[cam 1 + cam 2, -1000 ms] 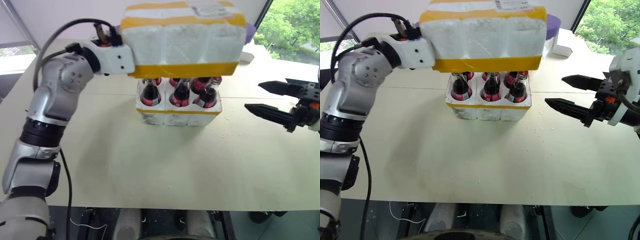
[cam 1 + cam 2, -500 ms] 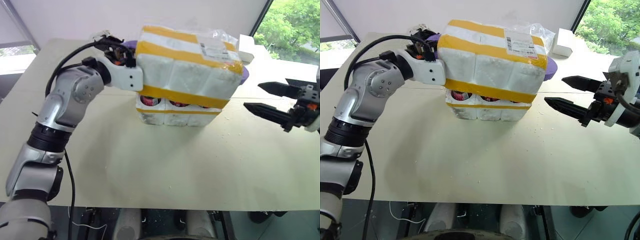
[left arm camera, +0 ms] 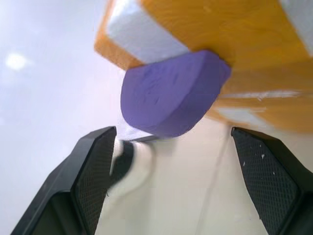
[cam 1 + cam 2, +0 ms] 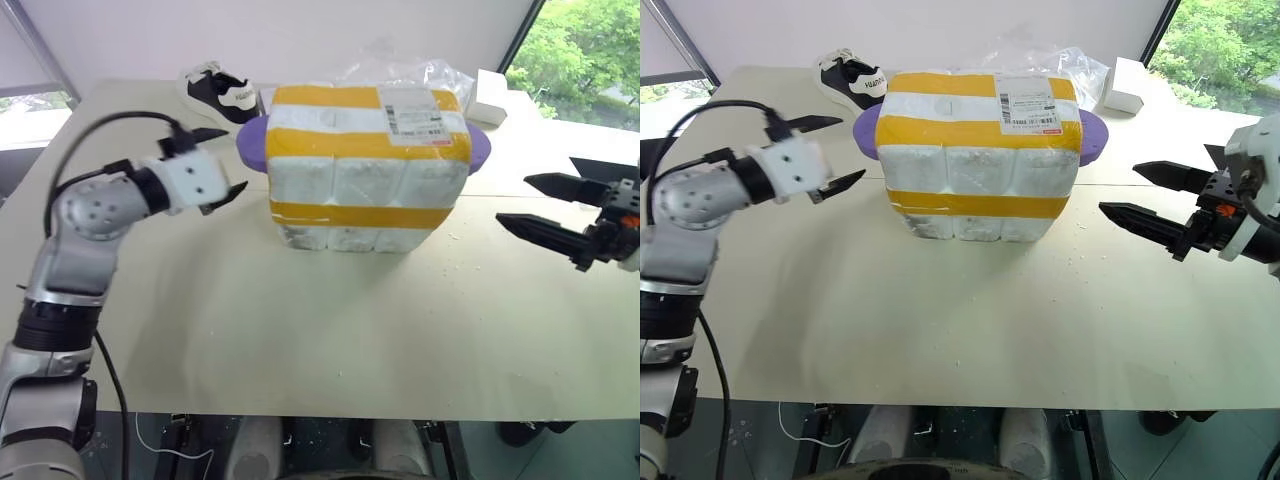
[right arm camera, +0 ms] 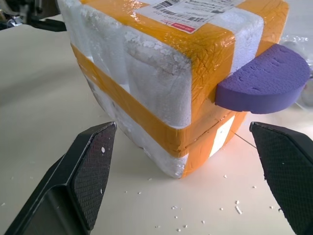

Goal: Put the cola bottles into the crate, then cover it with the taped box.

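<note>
Left eye view: box [image 4: 368,160] sits on the crate [image 4: 355,237], table [image 4: 300,330] centre.
Left gripper [image 4: 219,163] at 9 o'clock of the box, jaws spread, holding nothing; right gripper [image 4: 540,207] at 3 o'clock, jaws spread, well apart.

I see a broad cream-coloured desk [image 4: 300,340] with white foam crumbs [image 4: 1080,262] scattered on its right half. At the far edge lies a black-and-white sneaker [image 4: 220,90]. Further right sits a crumpled clear plastic bag [image 4: 1070,68], and near it a small plain white box [image 4: 1124,99].
</note>
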Motion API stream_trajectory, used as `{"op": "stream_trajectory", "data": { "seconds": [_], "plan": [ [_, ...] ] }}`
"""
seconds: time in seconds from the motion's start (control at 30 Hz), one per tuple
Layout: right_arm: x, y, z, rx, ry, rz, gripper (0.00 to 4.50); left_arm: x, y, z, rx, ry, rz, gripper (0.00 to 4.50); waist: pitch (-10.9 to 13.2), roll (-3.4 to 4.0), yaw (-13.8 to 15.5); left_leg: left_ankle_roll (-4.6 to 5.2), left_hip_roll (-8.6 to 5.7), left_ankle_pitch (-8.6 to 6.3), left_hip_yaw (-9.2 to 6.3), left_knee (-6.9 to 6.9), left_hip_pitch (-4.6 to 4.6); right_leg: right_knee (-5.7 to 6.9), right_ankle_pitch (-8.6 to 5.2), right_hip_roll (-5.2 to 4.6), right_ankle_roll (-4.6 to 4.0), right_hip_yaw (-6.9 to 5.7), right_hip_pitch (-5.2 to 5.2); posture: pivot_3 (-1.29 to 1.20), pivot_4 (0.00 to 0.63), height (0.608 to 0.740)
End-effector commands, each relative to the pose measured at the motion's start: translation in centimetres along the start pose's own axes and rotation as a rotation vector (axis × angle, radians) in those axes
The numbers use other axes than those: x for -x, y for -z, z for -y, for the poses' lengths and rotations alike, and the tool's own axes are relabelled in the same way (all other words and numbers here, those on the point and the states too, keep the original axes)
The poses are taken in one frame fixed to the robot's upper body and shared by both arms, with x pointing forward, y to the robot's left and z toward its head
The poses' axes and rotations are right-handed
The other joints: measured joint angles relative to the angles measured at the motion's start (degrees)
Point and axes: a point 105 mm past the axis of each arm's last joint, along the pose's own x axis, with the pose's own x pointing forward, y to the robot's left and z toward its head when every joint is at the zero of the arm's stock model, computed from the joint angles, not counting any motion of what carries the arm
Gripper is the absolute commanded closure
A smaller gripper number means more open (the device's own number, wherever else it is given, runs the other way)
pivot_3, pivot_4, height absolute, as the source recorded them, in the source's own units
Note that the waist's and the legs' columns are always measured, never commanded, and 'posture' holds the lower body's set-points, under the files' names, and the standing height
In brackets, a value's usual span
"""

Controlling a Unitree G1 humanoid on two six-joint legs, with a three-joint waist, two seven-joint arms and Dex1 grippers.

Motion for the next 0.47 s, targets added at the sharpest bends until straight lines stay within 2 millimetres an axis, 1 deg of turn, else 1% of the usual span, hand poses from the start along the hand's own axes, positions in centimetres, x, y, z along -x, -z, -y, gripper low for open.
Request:
{"op": "stream_trajectory", "data": {
  "seconds": [0.03,0.07,0.13,0.27,0.33,0.4,0.47],
  "plan": [
    [0.1,-0.8,0.3,0.044,-0.008,0.004,0.0,3.8,-1.8,-1.1,0.471,0.159,0.13,0.58,0.0,0.0,-0.15,0.0,0.01,0.0,-0.02,0.0,0.02,0.0,-0.01,0.01,0.01,0.0,0.0,0.0,0.15,0.74],
    [0.1,-0.8,0.4,0.04,-0.014,0.002,0.0,4.7,-2.2,-1.2,0.547,0.206,0.143,0.58,0.01,0.01,-0.23,-0.04,0.02,0.02,-0.05,-0.01,0.01,0.02,-0.02,0.04,0.03,0.0,0.0,0.0,0.15,0.74],
    [0.1,-0.5,0.5,0.038,-0.027,-0.015,0.0,6.5,-2.3,-1.3,0.596,0.29,0.11,0.58,0.01,0.02,-0.29,-0.06,0.02,0.03,-0.04,-0.02,0.02,0.02,-0.05,0.06,0.07,0.0,-0.01,0.0,0.15,0.74],
    [0.0,0.3,0.2,0.054,-0.067,-0.054,0.0,9.3,-1.1,-0.5,0.639,0.429,-0.035,0.58,-0.03,0.15,-0.27,-0.07,-0.03,0.03,0.03,-0.06,0.07,0.0,-0.06,0.05,0.07,0.0,0.01,0.0,0.15,0.74],
    [-0.3,0.4,0.0,0.061,-0.08,-0.055,0.0,9.4,-1.0,-1.1,0.639,0.41,-0.033,0.58,-0.03,0.16,0.1,-0.07,-0.02,0.02,0.03,-0.09,0.14,-0.02,-0.07,0.04,0.06,-0.01,0.07,0.0,0.15,0.74],
    [-0.6,0.3,-0.1,0.065,-0.085,-0.039,0.0,9.1,-0.9,-1.7,0.635,0.372,-0.036,0.58,-0.02,0.15,0.18,-0.07,-0.02,0.01,-0.04,-0.08,0.13,-0.02,-0.06,0.04,0.04,-0.04,0.11,0.0,0.15,0.74],
    [-0.9,0.2,-0.2,0.068,-0.082,-0.025,0.0,8.8,-0.6,-1.8,0.614,0.353,-0.055,0.58,-0.02,0.15,0.15,-0.06,-0.04,0.01,-0.08,-0.07,0.12,-0.02,-0.06,0.03,0.04,-0.03,0.11,0.0,0.15,0.74]
  ]
}}
